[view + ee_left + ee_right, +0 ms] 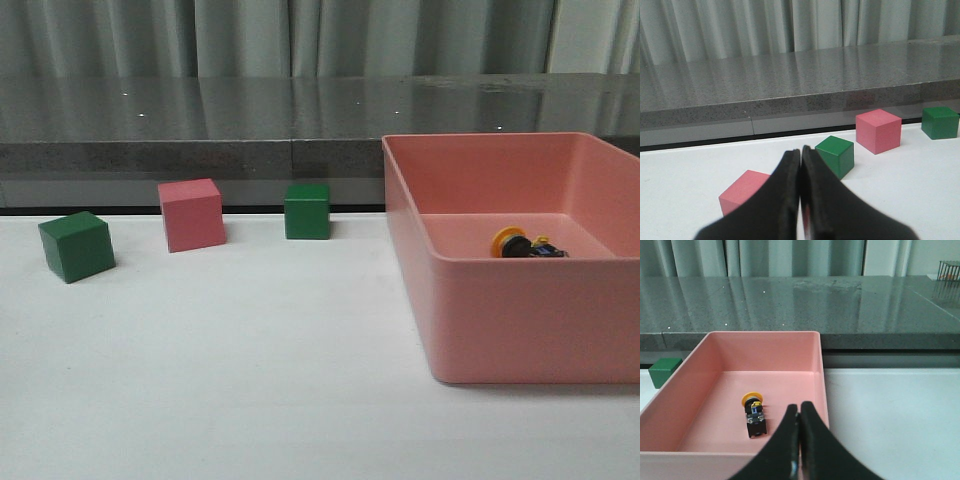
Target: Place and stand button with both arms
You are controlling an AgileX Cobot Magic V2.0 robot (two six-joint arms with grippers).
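Step in hand: Judged as the start. The button (pixel 754 414) is not yet picked up and neither arm has reached it.
Button position: It lies on its side on the floor of the pink bin (pixel 520 330), which stands on the table (pixel 250 380) at your right in the front view. In the right wrist view the yellow cap points toward the far wall and the dark base toward the camera.
Right gripper (pixel 799 440): Fingers pressed together, no gap visible, nothing held. It sits outside the bin, near the front wall, with the button ahead of it and off to one side.
Left gripper (pixel 800 192): Fingers also pressed together, holding nothing. It is held level well above the table, short of the cubes, well apart from the bin.
Cubes: Two green cubes (pixel 76 246) (pixel 306 210) and a pink cube (pixel 191 214) show in the front view. The left wrist view shows a second pink cube (pixel 747 192) ahead of the left fingers. None belongs to the task.
Next move: You would likely open the right fingers, bring them over the bin wall and down across the black body of the button.
Caution: The button is small and round, so expect it to roll or twist when gripped. Clear the bin rim on entry and exit.
Left arm role: Probably steadying the button while it is stood upright; keep it ready.
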